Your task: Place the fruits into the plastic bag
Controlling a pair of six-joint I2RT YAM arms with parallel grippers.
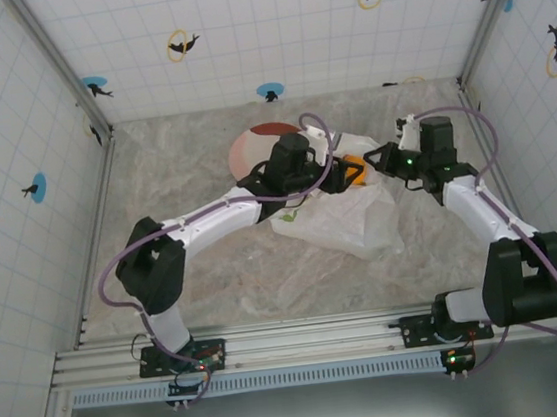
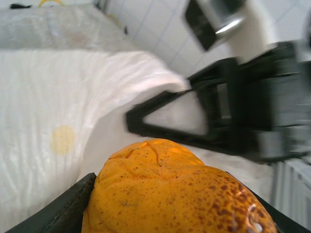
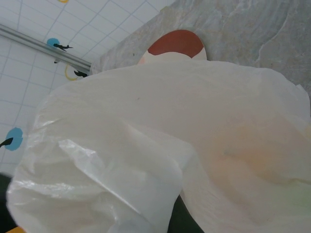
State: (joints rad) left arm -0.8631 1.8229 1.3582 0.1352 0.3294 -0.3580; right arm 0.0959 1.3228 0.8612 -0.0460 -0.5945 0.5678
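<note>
— While the left gripper (image 1: 347, 174) is clamped on the orange fruit (image 2: 170, 189), where is the plastic bag (image 1: 345, 219)?
— It lies around the middle of the table (image 1: 195, 268), a little toward the right edge. The right gripper (image 1: 377, 157) seems closed on its rim and holds it up.
— Which way must the fruit go?
— Straight ahead of the left gripper, then down. I judge the mouth lies between both grippers.

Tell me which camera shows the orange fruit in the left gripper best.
The left wrist view: the speckled orange fruit sits large and close in the left gripper. The top external view shows it as a small orange patch beside the plastic bag. The right wrist view gives at most a faint orange tint through the bag.
</note>
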